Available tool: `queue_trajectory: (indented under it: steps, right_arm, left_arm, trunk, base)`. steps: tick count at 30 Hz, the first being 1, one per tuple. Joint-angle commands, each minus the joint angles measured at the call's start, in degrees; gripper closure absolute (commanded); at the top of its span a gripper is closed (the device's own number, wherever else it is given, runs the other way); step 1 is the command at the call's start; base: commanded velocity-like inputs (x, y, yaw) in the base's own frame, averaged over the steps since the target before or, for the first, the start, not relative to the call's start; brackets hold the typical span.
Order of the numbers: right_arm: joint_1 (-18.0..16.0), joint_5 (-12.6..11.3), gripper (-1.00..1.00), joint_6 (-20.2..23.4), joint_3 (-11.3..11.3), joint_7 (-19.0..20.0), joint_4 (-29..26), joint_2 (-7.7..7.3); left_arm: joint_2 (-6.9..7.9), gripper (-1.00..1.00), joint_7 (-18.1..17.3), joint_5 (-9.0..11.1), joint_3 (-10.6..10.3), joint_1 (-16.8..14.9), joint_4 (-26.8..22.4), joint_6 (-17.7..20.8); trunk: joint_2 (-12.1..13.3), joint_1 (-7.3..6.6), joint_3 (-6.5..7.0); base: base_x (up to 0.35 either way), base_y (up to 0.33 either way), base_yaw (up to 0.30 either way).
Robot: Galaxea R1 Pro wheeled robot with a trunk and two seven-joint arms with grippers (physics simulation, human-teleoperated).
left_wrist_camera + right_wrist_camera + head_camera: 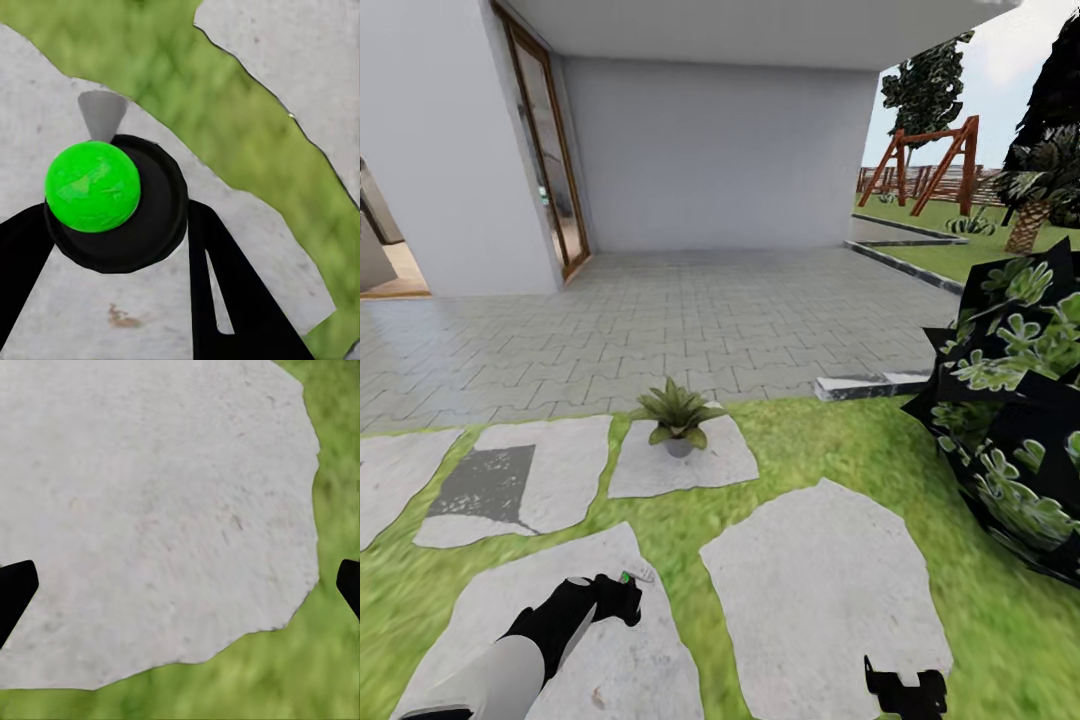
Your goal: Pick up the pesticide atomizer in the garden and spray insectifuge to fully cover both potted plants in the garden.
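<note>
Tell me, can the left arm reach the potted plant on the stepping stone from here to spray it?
Probably not yet. The left gripper, shut on the pesticide atomizer, hangs over a nearer stone, and the potted plant sits well ahead across a grass strip. Nothing blocks the way.

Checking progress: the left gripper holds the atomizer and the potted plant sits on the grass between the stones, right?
Not quite. The left gripper does hold the atomizer, but in the head view the potted plant stands on a stepping stone, not on the grass.
</note>
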Motion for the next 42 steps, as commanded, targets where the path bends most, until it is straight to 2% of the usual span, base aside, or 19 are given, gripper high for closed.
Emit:
queue_trajectory:
  steps: [1, 7, 15, 33, 42]
  right_arm:
    - [-0.03, -0.17, -1.0, -0.12, 0.48, -0.35, 0.03, -0.01]
    - [-0.02, -0.17, -1.0, -0.12, 0.48, -0.38, 0.05, 0.01]
    - [-0.02, -0.17, -1.0, -0.12, 0.48, -0.35, 0.06, 0.01]
    - [0.06, 0.02, -1.0, -0.03, 0.48, -0.26, 0.12, 0.01]
    - [0.06, 0.01, -1.0, -0.03, 0.49, -0.31, 0.12, 0.1]
  left_arm:
    - [-0.06, 1.0, -0.39, -0.37, 0.47, 0.0, -0.16, 0.94]
    - [-0.09, 1.0, -0.39, -0.38, 0.42, 0.0, -0.23, 3.14]
    - [-0.11, 1.0, -0.44, -0.38, 0.42, 0.0, -0.23, 3.23]
    - [-0.08, 1.0, -0.45, -0.38, 0.42, 0.0, -0.23, 3.23]
    - [-0.14, 1.0, -0.48, -0.38, 0.42, 0.0, -0.26, 3.32]
  trunk:
    - [-0.02, 0.02, -0.05]
    - [-0.02, 0.02, -0.05]
    - [-0.02, 0.02, -0.16]
    - [-0.02, 0.02, -0.17]
    - [-0.02, 0.02, -0.17]
  base:
    - [0.329, 0.14, 0.0]
    - [0.334, 0.051, 0.0]
    - [0.335, -0.038, 0.121]
    - [0.286, -0.15, 0.008]
    - [0.239, -0.195, 0.24]
